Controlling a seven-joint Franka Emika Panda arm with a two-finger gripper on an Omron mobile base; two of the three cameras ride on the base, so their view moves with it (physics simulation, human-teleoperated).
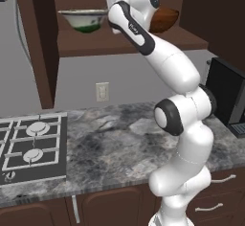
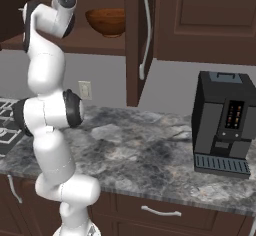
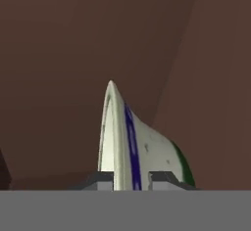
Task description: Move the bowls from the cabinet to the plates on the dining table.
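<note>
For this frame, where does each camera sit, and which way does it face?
Left base view: behind the arm's left, facing the cabinet shelf, green-and-cream bowl and gas hob; arm rises lower right.
Right base view: behind its right, facing the wooden bowl and coffee machine; arm rises lower left.
Hand view: on the hand, fingertips astride the bowl's rim.
Both base views share the shelf, counter and wooden bowl.

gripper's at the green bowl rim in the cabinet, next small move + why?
Probably lift slightly and draw back out of the cabinet. In the hand view the fingertips sit tight either side of the green bowl's rim, so the grip looks made; the bowl rests on the shelf.
</note>
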